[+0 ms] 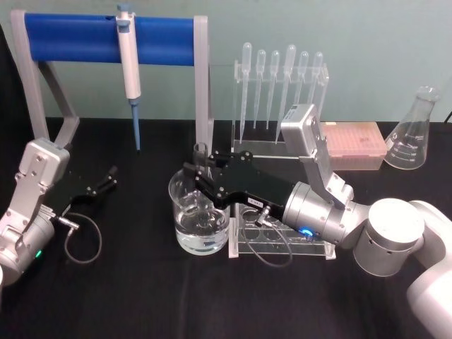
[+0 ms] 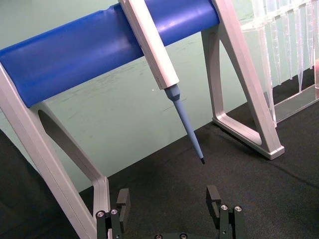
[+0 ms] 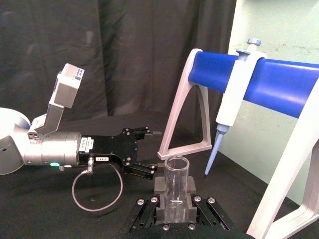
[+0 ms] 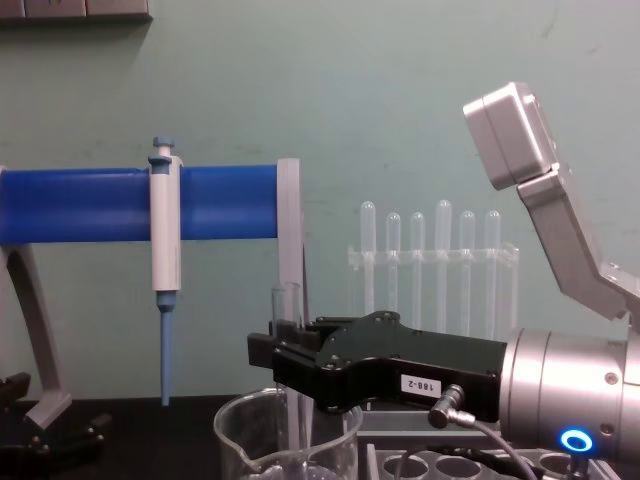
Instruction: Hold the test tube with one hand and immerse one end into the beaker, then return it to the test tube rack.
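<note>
As the black right gripper [image 1: 196, 175] clamps the clear glass test tube [image 1: 201, 157] upright, its lower end sits inside the wide clear glass beaker [image 1: 200, 227] | holed rack [image 1: 282, 241] just beside beaker | black left gripper [image 1: 106, 180] parked far left, jaws apart.

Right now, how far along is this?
Done: the long clear glass test tube is out of the clear holed rack, held by the right gripper, jaws shut. In hand: its lower end inside the wide glass beaker. To do: racking it. Left gripper idles, open.
</note>
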You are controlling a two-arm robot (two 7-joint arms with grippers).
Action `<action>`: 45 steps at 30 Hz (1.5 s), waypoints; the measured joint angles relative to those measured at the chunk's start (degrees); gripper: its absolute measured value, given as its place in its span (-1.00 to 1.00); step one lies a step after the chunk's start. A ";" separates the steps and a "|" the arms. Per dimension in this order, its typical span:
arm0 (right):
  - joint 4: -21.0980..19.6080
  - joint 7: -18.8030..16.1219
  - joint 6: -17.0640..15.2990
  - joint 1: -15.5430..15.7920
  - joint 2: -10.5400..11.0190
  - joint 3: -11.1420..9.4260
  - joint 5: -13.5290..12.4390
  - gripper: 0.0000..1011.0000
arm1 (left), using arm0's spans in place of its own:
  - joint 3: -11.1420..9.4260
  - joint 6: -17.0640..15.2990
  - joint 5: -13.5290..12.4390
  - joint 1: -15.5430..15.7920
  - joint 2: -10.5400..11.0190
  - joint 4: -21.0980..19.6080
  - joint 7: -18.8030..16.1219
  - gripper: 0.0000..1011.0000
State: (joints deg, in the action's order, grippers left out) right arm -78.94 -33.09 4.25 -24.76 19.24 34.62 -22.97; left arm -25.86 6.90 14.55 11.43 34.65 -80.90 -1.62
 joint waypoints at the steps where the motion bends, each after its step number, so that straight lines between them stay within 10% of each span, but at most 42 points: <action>1: 0.00 0.00 0.00 0.00 0.00 0.00 0.00 -0.55 | 0.00 0.00 0.00 0.00 0.00 0.00 0.00 0.98; 45: 0.00 0.00 0.00 0.00 0.00 0.00 0.00 -0.55 | 0.00 0.01 0.00 0.00 0.00 0.00 0.00 0.98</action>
State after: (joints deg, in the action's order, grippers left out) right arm -78.94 -33.08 4.25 -24.76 19.23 34.62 -22.98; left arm -25.86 6.91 14.55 11.43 34.64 -80.90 -1.62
